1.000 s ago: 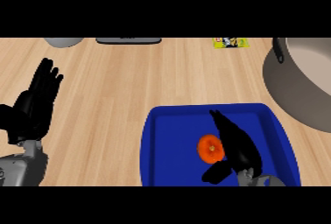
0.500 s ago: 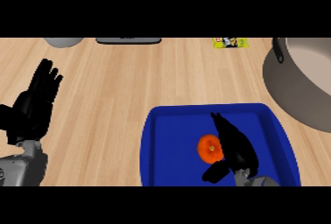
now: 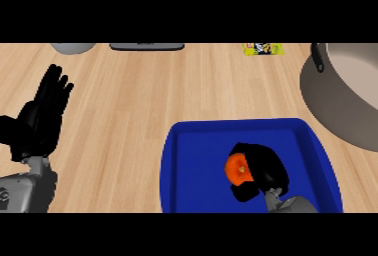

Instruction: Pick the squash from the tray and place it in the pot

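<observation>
The right hand (image 3: pixel 260 167) is curling over the squash (image 3: pixel 238 168), its fingers wrapping the squash's top and right side and its thumb closing in from below, so only the orange left part is showing. Hand and squash are sitting inside the tray (image 3: pixel 192 170), a little right of its middle, and the grey right forearm is coming in from 5 o'clock. Whether the squash is lifting off the tray floor or lying on it cannot be told. The blue tray is lying on the counter (image 3: pixel 162 90) toward 5 o'clock in the view. From the tray, the pot (image 3: pixel 336 100) is standing at 1 o'clock, near the tray's upper right corner, its grey wall running off the right edge and a dark handle showing at its upper left. Far across the counter, at 9 o'clock, the left hand (image 3: pixel 40 120) is resting with its fingers straight, apart and pointing up, holding nothing. Along the far edge, a yellow packet (image 3: pixel 263 48) is lying at 1 o'clock, a dark flat thing (image 3: pixel 147 46) at 11 o'clock, and a grey rounded thing (image 3: pixel 72 47) further left.
</observation>
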